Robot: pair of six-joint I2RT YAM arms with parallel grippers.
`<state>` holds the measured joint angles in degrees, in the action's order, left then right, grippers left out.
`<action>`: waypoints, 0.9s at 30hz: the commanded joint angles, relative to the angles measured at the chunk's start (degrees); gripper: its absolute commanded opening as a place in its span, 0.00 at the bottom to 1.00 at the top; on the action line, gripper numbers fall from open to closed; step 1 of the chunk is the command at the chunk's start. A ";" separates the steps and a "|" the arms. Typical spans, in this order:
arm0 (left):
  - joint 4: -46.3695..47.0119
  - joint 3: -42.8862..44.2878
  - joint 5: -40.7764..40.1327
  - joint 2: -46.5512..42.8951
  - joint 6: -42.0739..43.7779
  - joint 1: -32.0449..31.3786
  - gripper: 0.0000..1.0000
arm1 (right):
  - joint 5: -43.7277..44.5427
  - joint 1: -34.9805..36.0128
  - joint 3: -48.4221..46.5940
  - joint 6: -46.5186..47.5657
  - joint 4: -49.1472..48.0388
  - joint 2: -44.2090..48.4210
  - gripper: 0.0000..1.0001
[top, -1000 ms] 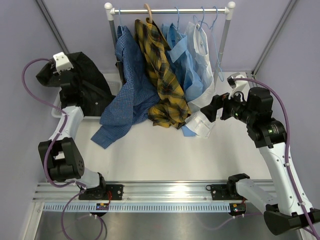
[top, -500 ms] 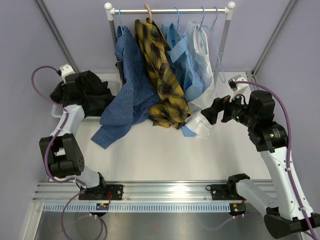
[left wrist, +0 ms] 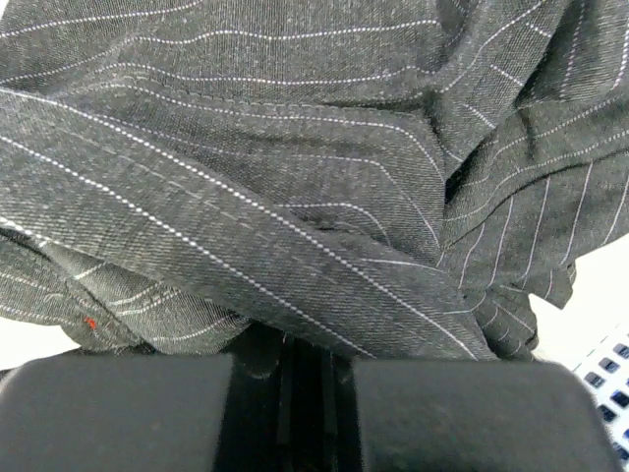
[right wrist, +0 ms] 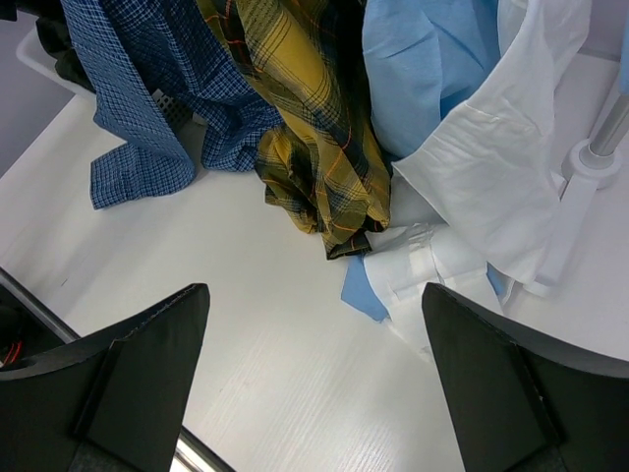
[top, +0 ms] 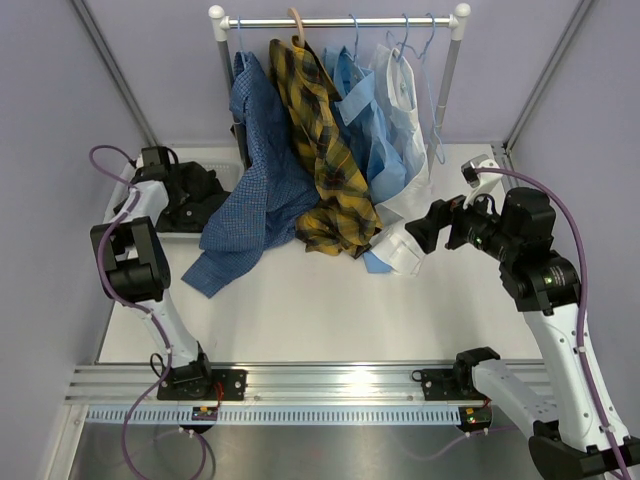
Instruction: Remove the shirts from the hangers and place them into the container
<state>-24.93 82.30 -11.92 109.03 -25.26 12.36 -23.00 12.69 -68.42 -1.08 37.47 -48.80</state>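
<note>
Black pinstriped shirt [top: 192, 196] now down in the container [left wrist: 614, 364]!
Left jaws stay clamped on it; right jaws hang wide apart.

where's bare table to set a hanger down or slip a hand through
Free: table between the shirt tails and the front rail. Crowded: below the clothes rack, where the hanging shirts pool; the black shirt fills the basket.
</note>
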 commanded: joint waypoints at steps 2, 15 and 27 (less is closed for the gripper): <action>-4.25 4.18 4.01 2.76 -1.11 0.65 0.00 | 1.47 0.06 0.57 0.56 0.14 0.90 0.99; -7.50 5.41 5.51 -10.57 1.52 0.65 0.85 | 2.53 0.06 -2.85 2.40 2.34 0.20 0.99; -14.97 3.32 11.57 -34.48 1.61 0.65 0.99 | 4.63 0.06 -21.03 -1.12 -0.47 -10.94 0.99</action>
<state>-38.33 87.42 -4.10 79.68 -23.99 12.78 -20.25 12.69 -83.57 -1.17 39.72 -56.03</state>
